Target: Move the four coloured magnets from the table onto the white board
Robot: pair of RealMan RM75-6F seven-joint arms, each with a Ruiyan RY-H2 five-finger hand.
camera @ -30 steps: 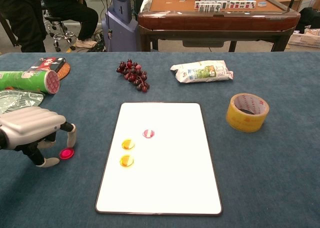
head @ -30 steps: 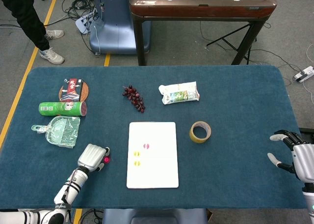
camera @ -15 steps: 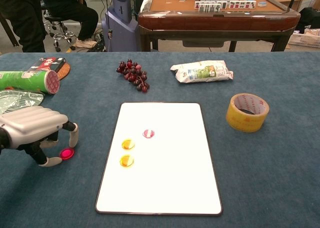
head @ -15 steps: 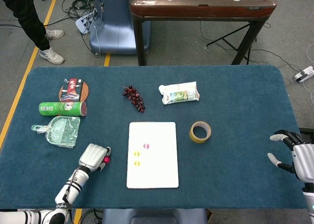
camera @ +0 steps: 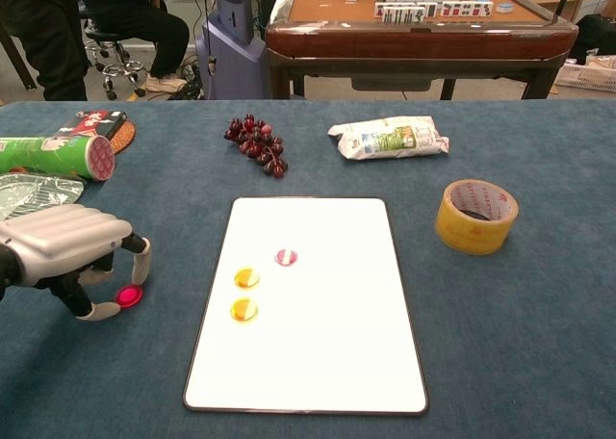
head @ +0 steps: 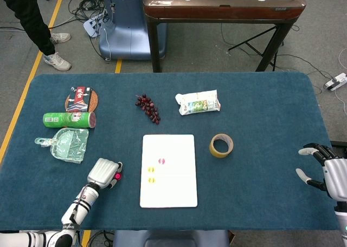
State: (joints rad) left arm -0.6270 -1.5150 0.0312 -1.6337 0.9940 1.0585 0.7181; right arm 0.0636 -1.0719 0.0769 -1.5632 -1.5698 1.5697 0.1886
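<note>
Since the earlier frames the left robot hand (camera: 60,251) has moved slightly to the right in the chest view, and the pink magnet (camera: 128,295) beside it has shifted only a little. Its fingers curl down over the magnet, thumb tip and a fingertip touching the disc's edges on the bench (camera: 539,304); whether the disc is truly pinched I cannot tell.

Four magnets are in view: three sit on the white board (camera: 318,362), one remains on the cloth. On the board are two glossy yellow magnets (camera: 246,277), one above the other, and one pink-and-white striped magnet (camera: 286,257) up and to their right. All are small round discs. The board is a flat rectangle with rounded corners and a dark rim, lying at centre frame.

The right robot hand (head: 325,170) hovers at the right edge of the head view, fingers spread, holding nothing.

Around the dark blue, felt-like bench: one bunch of dark red grapes (camera: 256,142), one crinkled snack packet (camera: 388,137), one roll of yellow tape (camera: 475,215), one green crisp tube (camera: 58,156) lying on its side.
</note>
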